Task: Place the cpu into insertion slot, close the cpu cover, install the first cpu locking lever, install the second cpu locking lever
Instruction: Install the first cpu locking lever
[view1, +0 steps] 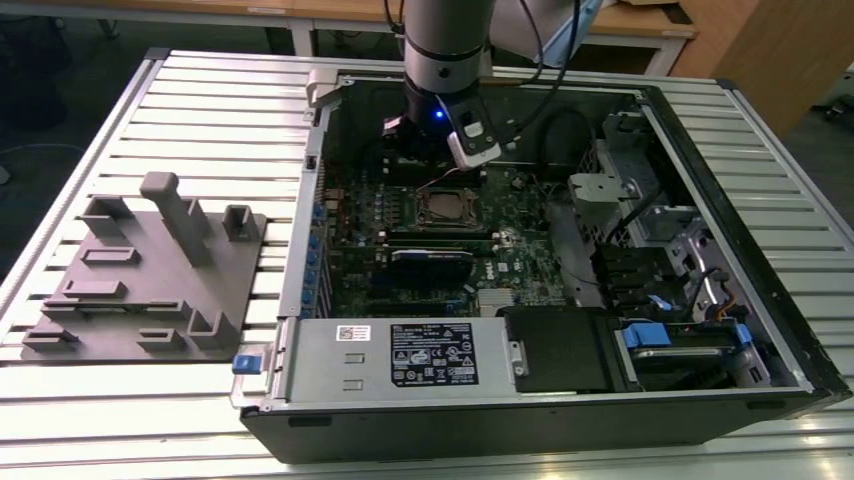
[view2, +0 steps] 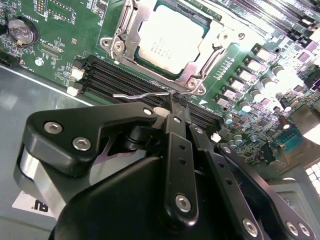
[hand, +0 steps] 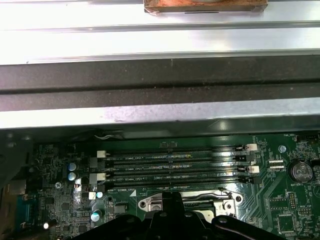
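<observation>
The cpu (view2: 167, 37) lies flat in the insertion slot, silver top up, and hides the pin field. The cpu cover (view2: 212, 47) is folded down over it as a metal frame around its edges. A thin wire locking lever (view2: 137, 94) runs along the socket's side, over the black memory slots. My gripper (view2: 172, 100) is shut, its fingertips together right at this lever, touching or nearly touching it. In the exterior view the gripper (view1: 416, 152) reaches into the open case just behind the socket (view1: 447, 207).
Long black memory slots (hand: 175, 167) lie between the socket and the case wall (hand: 160, 75). A coin battery (view2: 22, 31) sits on the green board. In the exterior view, a power supply (view1: 400, 355) is at the case's front and a grey fixture plate (view1: 147, 270) lies at the left.
</observation>
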